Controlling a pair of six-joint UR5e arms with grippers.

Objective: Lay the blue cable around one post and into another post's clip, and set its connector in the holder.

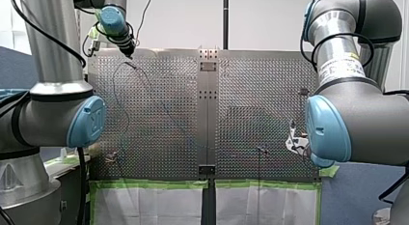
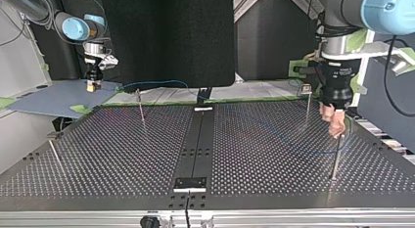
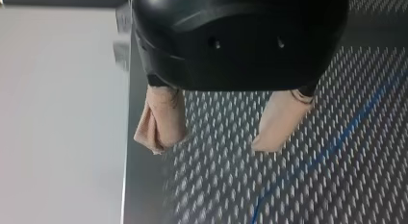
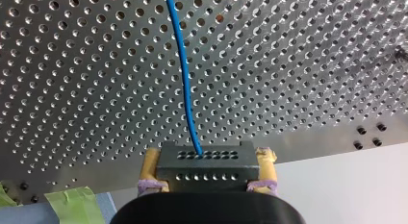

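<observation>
My left gripper (image 1: 129, 51) hangs at the perforated table's (image 1: 251, 90) far edge; the thin cable (image 1: 114, 87) starts just beneath it, curving away toward my right gripper (image 1: 295, 140), well apart.

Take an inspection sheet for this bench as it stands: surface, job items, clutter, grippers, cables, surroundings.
Surface: perforated metal table with a black centre rail.
Job's things: blue cable runs from the black connector out over the table; thin posts stand upright; whether the cable rounds one cannot be told.
Clutter: nothing seen.
Grippers: my right gripper, yellow-padded fingers shut on the connector; my left gripper, beige-padded fingers open, empty.
Cables: black hoses along the arms.
Surroundings: green tape on the table edge; dark panel behind.
</observation>
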